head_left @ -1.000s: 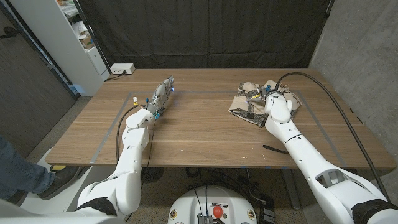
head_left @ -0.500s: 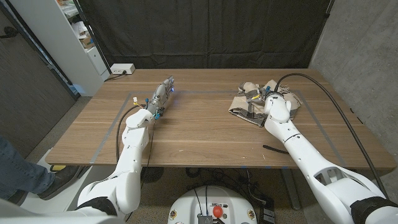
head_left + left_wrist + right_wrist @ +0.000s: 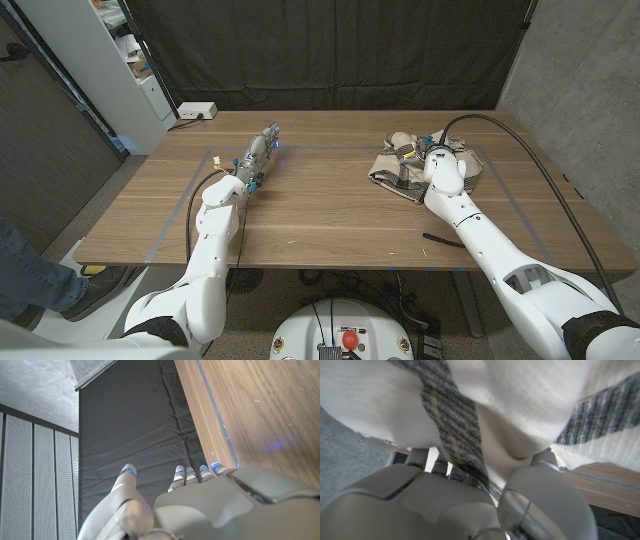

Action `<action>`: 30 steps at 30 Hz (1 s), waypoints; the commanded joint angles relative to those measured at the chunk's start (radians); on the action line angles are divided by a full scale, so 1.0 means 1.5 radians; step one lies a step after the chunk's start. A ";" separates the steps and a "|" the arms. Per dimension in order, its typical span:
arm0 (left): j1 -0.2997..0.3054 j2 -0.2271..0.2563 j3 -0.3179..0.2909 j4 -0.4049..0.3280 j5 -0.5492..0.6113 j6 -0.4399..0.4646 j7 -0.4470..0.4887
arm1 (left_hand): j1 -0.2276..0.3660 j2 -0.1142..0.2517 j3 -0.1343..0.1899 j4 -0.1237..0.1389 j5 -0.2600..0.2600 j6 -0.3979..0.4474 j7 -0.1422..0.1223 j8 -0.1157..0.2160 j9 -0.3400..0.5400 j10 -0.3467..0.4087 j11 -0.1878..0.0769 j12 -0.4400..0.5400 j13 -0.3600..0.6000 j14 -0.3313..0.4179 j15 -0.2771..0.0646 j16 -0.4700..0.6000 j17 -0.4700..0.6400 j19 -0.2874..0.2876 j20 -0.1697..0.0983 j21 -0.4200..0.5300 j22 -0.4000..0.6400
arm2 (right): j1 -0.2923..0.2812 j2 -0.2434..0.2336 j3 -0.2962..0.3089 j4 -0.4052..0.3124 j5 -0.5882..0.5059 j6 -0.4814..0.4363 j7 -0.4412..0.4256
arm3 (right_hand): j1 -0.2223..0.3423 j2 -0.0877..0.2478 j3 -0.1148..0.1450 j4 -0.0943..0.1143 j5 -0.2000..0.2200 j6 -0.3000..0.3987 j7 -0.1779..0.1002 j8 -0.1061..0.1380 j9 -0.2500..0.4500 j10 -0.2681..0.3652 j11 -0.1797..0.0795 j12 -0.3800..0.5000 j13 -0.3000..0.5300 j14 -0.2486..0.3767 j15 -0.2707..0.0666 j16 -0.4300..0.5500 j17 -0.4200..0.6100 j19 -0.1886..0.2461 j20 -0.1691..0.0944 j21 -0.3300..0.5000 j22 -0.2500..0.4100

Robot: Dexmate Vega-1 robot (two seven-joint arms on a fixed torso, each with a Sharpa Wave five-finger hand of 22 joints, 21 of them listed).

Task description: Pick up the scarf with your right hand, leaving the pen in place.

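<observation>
Two hands are over the table [image 3: 330, 215], well apart. The right hand [image 3: 432, 150] is sunk into the scarf [image 3: 395, 175], a cream heap with grey striped bands lying toward the table's far right side. In the right wrist view the scarf [image 3: 520, 415] lies in front of the right hand [image 3: 470, 500], its cloth at the fingertips, and a grey band runs down between the fingers. The fingers reach into the folds, but whether they are closed on the cloth cannot be told; the heap itself rests on the table. The pen [image 3: 437, 238], a short dark stick, lies on the table's near right part, close to the front edge and just beside the right forearm, well apart from the scarf. The left hand [image 3: 259, 152] is stretched out over the table's far left part, near a blue tape line, its fingers straight and lying together, gripping nothing. The left wrist view shows the same: the left hand [image 3: 200, 505] with fingertips [image 3: 216, 466] extended toward the table's far edge, small blue lights at their tips, dark curtain beyond.
</observation>
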 commanded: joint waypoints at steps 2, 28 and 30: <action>0.005 -0.002 -0.001 -0.004 0.000 0.000 0.001 | -0.001 0.006 0.002 -0.004 -0.001 0.005 0.003 0.005 0.002 -0.001 0.001 0.001 0.001 -0.033 0.004 0.003 0.003 -0.088 0.007 0.003 0.002 | -0.004 -0.006 -0.006 -0.001 0.002 0.007 -0.025 | 0.050 0.020 0.016 -0.004 0.009 0.044 -0.012 0.016 0.008 0.042 -0.008 0.018 0.011 0.039 -0.016 0.022 0.019 0.094 -0.071 0.005 0.002; 0.008 -0.002 -0.004 -0.006 -0.004 0.000 0.002 | -0.002 0.006 0.000 -0.005 -0.001 0.010 0.002 0.005 0.003 0.001 0.004 0.001 0.001 -0.032 0.003 0.003 0.003 -0.088 0.009 0.003 0.002 | -0.017 -0.002 -0.001 -0.006 0.004 0.028 -0.098 | 0.220 0.090 0.048 -0.008 -0.035 0.245 -0.056 0.133 0.101 0.206 -0.061 0.141 0.135 0.207 -0.094 0.167 0.197 0.186 -0.179 0.065 0.041; 0.008 -0.001 -0.004 -0.007 -0.004 -0.001 0.001 | -0.002 0.007 0.000 -0.005 -0.001 0.010 0.002 0.005 0.003 0.001 0.003 0.002 0.001 -0.032 0.003 0.003 0.003 -0.088 0.009 0.003 0.002 | -0.019 -0.003 -0.001 -0.007 0.005 0.036 -0.108 | 0.250 0.098 0.056 -0.015 -0.042 0.257 -0.058 0.146 0.113 0.216 -0.064 0.155 0.150 0.214 -0.099 0.177 0.215 0.189 -0.185 0.074 0.047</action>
